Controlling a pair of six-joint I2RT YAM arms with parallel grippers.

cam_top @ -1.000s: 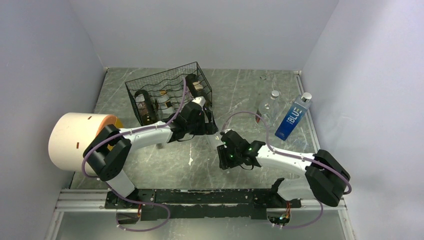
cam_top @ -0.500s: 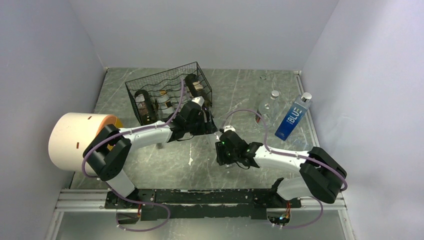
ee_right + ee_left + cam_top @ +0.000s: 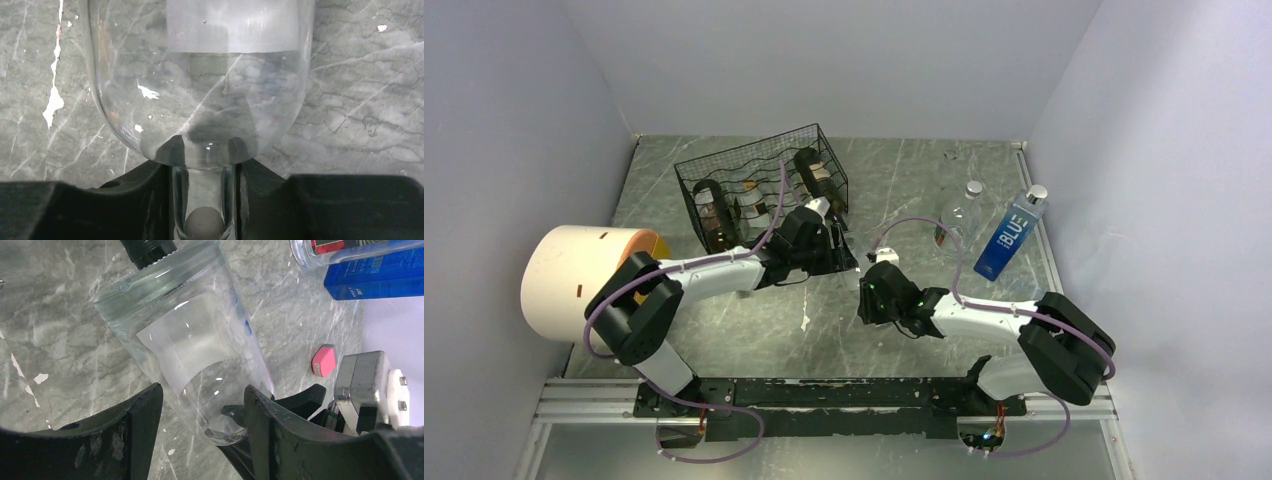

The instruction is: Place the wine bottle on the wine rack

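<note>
The clear wine bottle [image 3: 200, 345] sits low over the middle of the counter [image 3: 904, 170], just in front of the wine rack [image 3: 759, 180] and not on it. The right tool [image 3: 202, 167] pinches its neck; the left tool [image 3: 202, 392] looks pressed on its body. Best to lift it level, the 2 grips moving together. Both arms reach inward, wrists meeting at centre.

Soft even light — white glints on the wine bottle [image 3: 190, 340]
</note>
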